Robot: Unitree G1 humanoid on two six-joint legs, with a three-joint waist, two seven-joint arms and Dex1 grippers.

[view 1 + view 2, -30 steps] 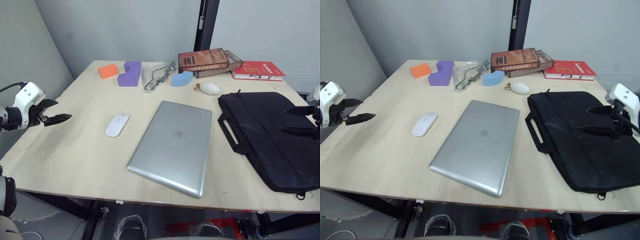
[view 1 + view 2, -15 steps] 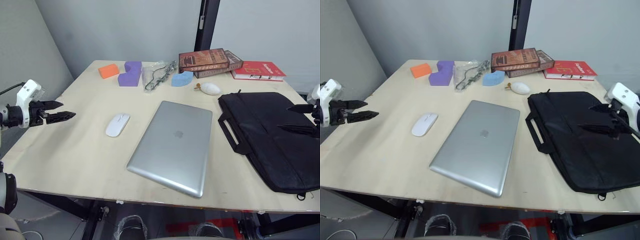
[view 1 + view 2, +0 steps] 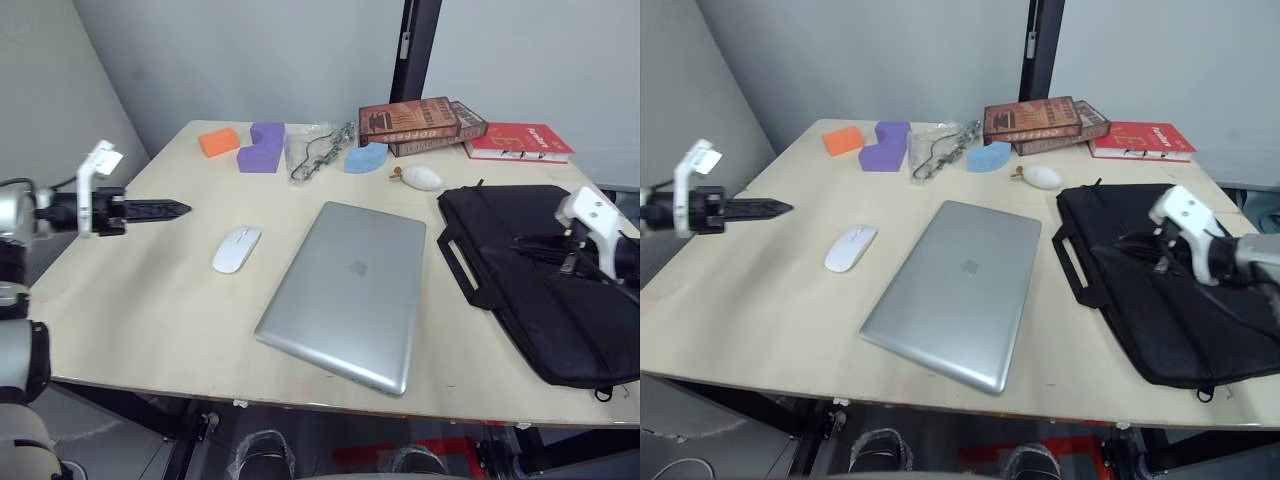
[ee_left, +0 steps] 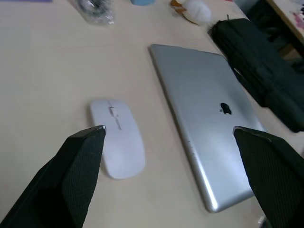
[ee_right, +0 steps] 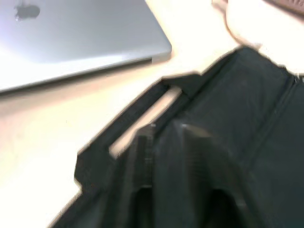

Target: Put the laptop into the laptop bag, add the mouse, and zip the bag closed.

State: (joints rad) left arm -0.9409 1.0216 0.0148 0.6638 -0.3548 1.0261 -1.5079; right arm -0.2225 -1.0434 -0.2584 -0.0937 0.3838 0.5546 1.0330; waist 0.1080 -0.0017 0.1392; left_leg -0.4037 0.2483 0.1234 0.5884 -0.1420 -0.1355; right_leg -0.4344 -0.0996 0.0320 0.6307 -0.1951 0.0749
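Brushed matt silver metal on the laptop (image 3: pixel 347 292), smooth glossy white plastic on the mouse (image 3: pixel 236 249), matt black woven cloth on the laptop bag (image 3: pixel 545 290), pale unvarnished plywood on the table (image 3: pixel 150 300), textured black rubbery left fingers (image 4: pixel 71 175).

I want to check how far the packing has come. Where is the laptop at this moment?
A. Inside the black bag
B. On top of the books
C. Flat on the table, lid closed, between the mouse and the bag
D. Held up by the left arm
C: the laptop lies flat and closed on the table, with the mouse on one side and the laptop bag on the other.
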